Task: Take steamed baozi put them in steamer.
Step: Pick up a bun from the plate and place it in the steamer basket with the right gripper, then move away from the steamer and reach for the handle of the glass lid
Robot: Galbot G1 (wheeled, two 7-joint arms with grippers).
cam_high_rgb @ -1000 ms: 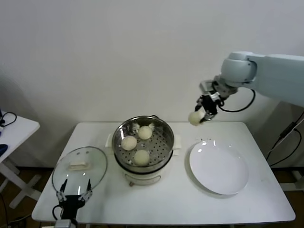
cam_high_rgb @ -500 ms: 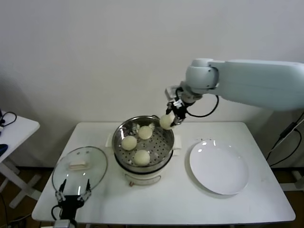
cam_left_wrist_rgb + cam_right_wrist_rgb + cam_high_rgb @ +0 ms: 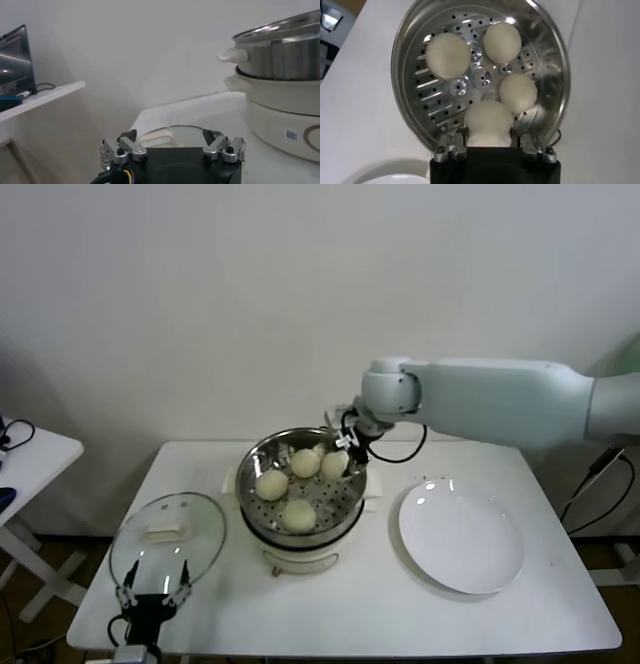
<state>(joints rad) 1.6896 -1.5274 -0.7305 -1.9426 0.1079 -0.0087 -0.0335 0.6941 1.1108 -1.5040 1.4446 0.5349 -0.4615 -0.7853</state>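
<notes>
Head cam looks down over the whole counter [image 3: 380, 604]; right wrist cam hangs close above the steamer [image 3: 480, 75], left wrist cam sits low beside it, I think.

Fourth baozi [image 3: 488, 122] partly behind jaws

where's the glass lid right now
In the head view the glass lid lies flat on the table, on the robot's left of the steamer, just beyond the parked left gripper.

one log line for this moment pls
right gripper: fourth cream-white baozi between fingers, over steel steamer | in tray: three baozi | white plate: bare | left gripper: open, parked by glass lid
</notes>
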